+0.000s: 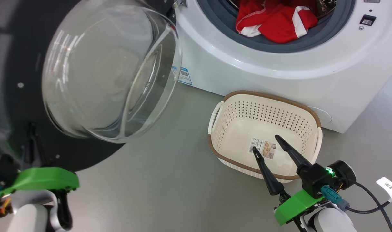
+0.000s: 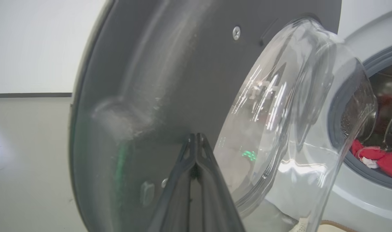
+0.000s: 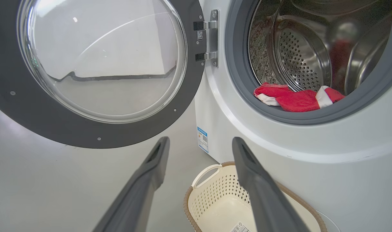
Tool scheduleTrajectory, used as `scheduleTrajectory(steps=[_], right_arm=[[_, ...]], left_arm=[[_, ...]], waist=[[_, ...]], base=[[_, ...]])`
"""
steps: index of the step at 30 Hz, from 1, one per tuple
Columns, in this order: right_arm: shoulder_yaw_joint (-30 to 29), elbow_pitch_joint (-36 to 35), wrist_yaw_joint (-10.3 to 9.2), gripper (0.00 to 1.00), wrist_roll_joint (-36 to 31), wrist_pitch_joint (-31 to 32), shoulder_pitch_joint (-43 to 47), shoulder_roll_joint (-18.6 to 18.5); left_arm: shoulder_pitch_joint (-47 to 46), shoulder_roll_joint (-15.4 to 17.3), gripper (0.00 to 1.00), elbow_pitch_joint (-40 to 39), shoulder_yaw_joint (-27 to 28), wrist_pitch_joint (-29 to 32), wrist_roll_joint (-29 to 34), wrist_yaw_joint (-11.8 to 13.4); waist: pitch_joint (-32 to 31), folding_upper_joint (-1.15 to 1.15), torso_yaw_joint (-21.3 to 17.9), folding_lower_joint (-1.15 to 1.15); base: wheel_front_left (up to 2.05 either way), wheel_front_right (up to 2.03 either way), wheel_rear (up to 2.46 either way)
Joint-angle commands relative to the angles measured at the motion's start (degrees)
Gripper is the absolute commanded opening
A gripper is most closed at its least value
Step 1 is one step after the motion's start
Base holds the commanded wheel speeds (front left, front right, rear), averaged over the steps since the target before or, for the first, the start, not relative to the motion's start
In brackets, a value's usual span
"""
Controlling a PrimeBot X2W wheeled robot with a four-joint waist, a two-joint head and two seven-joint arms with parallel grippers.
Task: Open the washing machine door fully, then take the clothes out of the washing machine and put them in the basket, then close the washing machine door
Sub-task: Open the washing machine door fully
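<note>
The washing machine door (image 1: 18, 64) stands swung open at the left, its clear glass bowl (image 1: 112, 71) bulging toward me. My left gripper (image 2: 196, 137) is shut, its tips against the door's dark inner face (image 2: 170, 64) beside the bowl. Its green mount (image 1: 41, 178) sits under the door. Red clothes (image 1: 273, 19) with white trim lie at the drum's mouth, over the grey seal of the washing machine (image 1: 279, 71). The basket (image 1: 266, 95) stands on the floor before it with nothing but a paper label inside. My right gripper (image 1: 265, 143) hangs open over the basket, holding nothing.
The right wrist view shows the steel drum (image 3: 305, 58), the door hinge (image 3: 212, 38) and a blue label sticker (image 3: 202, 138) on the machine's left corner. Grey floor (image 1: 166, 180) lies between door and basket. A black cable with a white tag (image 1: 389, 187) trails from my right wrist.
</note>
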Motion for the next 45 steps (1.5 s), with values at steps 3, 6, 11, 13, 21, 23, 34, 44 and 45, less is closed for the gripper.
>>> scheduleTrajectory(steps=[3,6,11,13,21,23,34,44,45], right_arm=[[1.3,-1.6,0.02,1.00,-0.7,0.3,-1.7,0.0],[1.2,-1.8,0.02,1.00,-0.8,0.7,-1.6,-0.2],[1.5,-2.5,0.02,1.00,-1.0,1.4,-1.5,-0.5],[1.6,-2.8,0.02,1.00,-1.0,1.7,-1.5,-0.8],[2.0,-3.9,0.02,1.00,-0.9,2.7,-1.3,-1.5],[2.1,-3.9,0.02,1.00,-0.8,2.8,-1.3,-1.5],[3.4,-4.5,0.02,1.00,0.0,3.8,-1.3,-1.9],[3.6,-3.3,0.02,1.00,1.0,3.2,-1.1,-1.3],[3.6,-3.1,0.02,1.00,1.1,3.1,-1.1,-1.2]], left_arm=[[-3.0,2.8,0.00,1.2,6.0,-0.7,-0.9,-0.6],[-3.9,2.0,0.00,1.9,8.2,-0.7,-0.2,-1.4],[-5.4,0.8,0.00,4.1,11.1,-0.7,1.5,-2.8],[-6.3,0.4,0.00,5.1,12.0,-0.7,2.2,-3.4],[-10.1,-0.6,0.00,9.8,16.9,-0.7,4.0,-6.1],[-10.6,-0.6,0.00,10.5,17.6,-0.7,4.2,-6.5],[-13.6,-1.8,0.00,15.1,22.9,-0.8,9.0,-9.1],[-13.1,-4.2,0.12,15.1,25.6,-0.8,12.4,-11.0],[-12.9,-4.4,0.44,14.6,25.7,-0.8,12.8,-11.0]], waist=[[0.6,0.00,-0.1,0.00],[1.1,0.00,0.0,0.00],[1.7,0.00,0.1,0.00],[1.8,0.00,0.2,0.00],[2.5,0.00,0.3,0.00],[2.6,0.00,0.3,0.00],[2.9,0.00,-0.8,0.00],[1.1,0.00,-1.4,0.00],[0.8,0.00,-1.5,0.00]], base=[[0.00,0.00,0.00],[0.00,0.00,0.00],[0.00,0.00,0.00],[0.00,0.00,0.00],[0.00,0.00,0.00],[0.00,0.00,0.00],[0.00,0.00,0.00],[0.00,0.00,0.00],[0.00,0.00,0.00]])
